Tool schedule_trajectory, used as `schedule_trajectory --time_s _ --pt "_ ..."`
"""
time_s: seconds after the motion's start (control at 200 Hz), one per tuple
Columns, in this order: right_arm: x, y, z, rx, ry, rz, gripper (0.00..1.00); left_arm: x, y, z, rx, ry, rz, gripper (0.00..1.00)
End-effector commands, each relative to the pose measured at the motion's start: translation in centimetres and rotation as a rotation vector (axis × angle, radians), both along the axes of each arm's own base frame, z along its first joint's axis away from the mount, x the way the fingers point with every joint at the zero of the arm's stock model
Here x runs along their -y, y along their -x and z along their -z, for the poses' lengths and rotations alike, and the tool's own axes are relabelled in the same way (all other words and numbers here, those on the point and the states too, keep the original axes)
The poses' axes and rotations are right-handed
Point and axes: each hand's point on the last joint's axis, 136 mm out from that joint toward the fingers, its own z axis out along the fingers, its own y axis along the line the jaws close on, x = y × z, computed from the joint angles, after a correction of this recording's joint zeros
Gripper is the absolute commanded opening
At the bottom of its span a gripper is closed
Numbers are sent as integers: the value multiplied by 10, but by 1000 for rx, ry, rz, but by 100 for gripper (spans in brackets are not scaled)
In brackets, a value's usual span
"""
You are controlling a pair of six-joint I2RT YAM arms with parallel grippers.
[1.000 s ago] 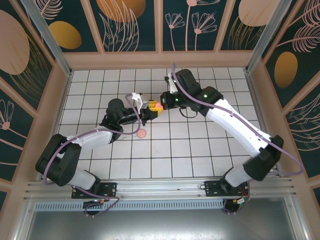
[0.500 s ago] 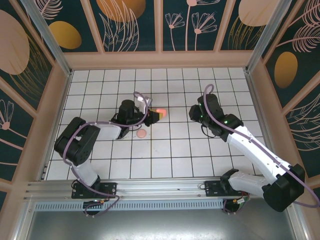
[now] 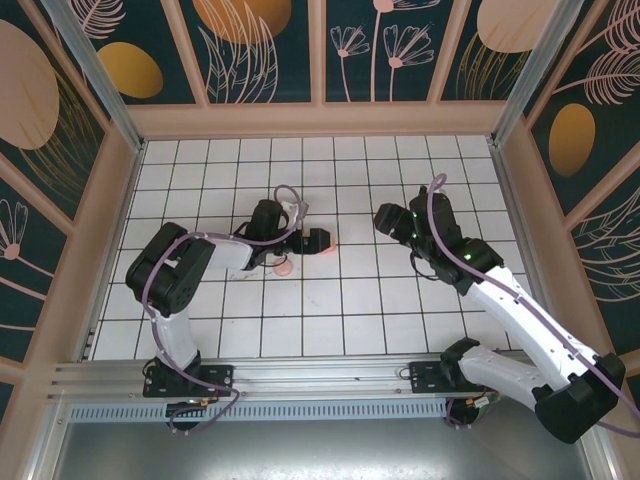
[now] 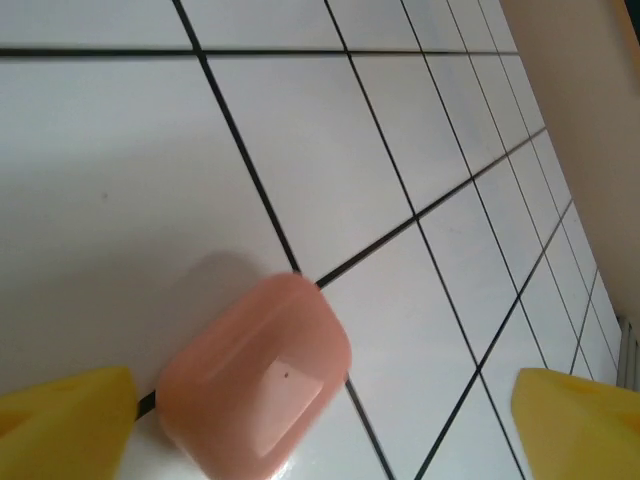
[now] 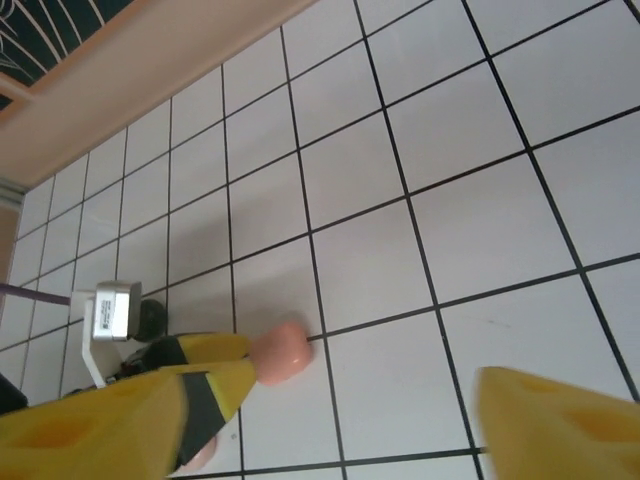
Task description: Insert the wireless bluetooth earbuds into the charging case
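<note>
White tiled desk [image 3: 400, 300]. Pink case [image 4: 255, 385] now set down on it, lying loose inside spread left end effector [image 4: 322, 420]. Right end effector [image 3: 385, 218] drawn well back, also spread, nothing held. Case looks shut; two-arm step judged over, earbuds' seating unverifiable.

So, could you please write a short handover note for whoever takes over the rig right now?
Left gripper: open, the pink charging case lying on the table between its fingers.
Right gripper: open, empty, apart from the case.
A small pink item lies on a tile beside the left arm, too small to identify.
Done: unclear; the case looks shut.
Left: confirm the earbuds are inside.
</note>
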Motion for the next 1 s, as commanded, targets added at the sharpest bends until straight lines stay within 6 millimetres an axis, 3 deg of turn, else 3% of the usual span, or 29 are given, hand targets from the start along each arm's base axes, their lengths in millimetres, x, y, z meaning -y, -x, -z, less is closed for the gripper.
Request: schedule_trajectory --time_s 0.0,0.135,0.255,0.35,0.46,0.535,0.741,0.796,0.851,0.996 --pt "22 -6 -15 58 47 53 99 -25 -10 -11 36 -112 -78 99" --pt "62 -28 -26 149 154 199 99 -64 -30 -88 261 -178 -219 99" --pt "111 -44 -31 287 294 422 99 -125 -35 -146 526 -344 -414 99" --pt "134 -53 -16 399 402 487 99 -181 -21 -163 727 -481 -571 99" --pt "155 -65 24 382 491 488 99 -243 2 -149 865 -592 -745 99" --pt "165 -70 53 360 507 494 99 -272 13 -136 904 -593 -860 99" --pt "152 -76 98 459 517 351 99 -297 5 -106 942 -623 -936 99" --pt "145 -83 102 452 530 278 99 -294 -4 -98 928 -610 -882 99" --pt "134 -86 99 508 543 165 99 -305 -8 -93 893 -568 -912 99" --pt "159 -70 99 595 465 236 98 -304 -15 -81 881 -511 -839 99"
